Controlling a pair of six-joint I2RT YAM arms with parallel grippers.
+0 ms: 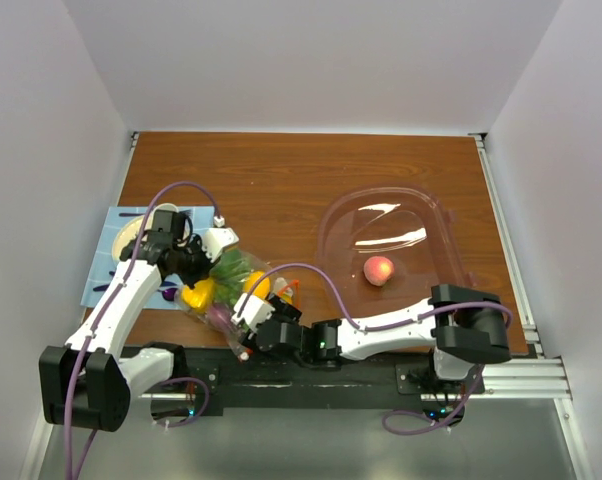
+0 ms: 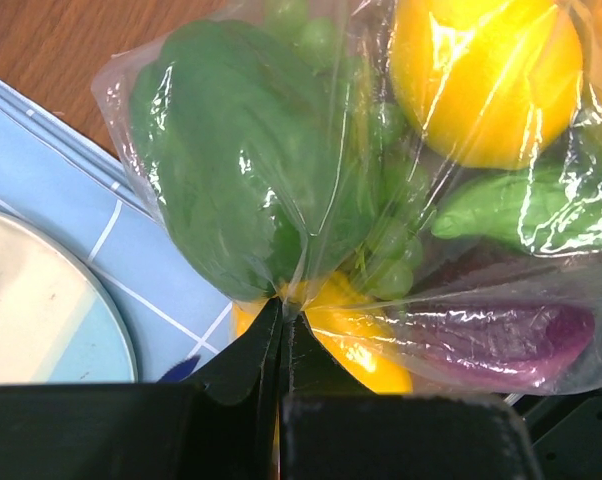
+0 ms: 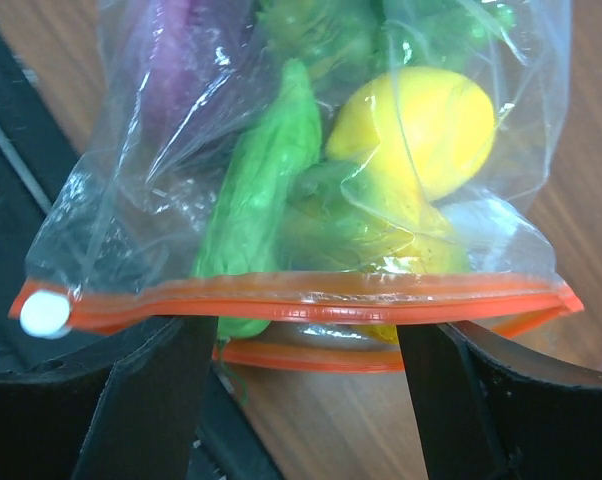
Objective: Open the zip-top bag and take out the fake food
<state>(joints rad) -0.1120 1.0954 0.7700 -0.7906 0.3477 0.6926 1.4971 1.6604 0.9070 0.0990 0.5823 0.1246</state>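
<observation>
The zip-top bag lies at the table's near edge, clear plastic with an orange zip strip and a white slider at the strip's left end. The two strip halves are parted in the middle. Fake food fills the bag: a yellow fruit, a green piece, a purple eggplant and a dark green vegetable. My left gripper is shut on a pinch of the bag's plastic at its far end. My right gripper is open, its fingers spread just below the strip. A peach lies in the tub.
The pink-tinted clear tub stands on the right of the wooden table. A blue mat with a round plate lies at the left, right beside the bag. The black arm base rail runs along the near edge.
</observation>
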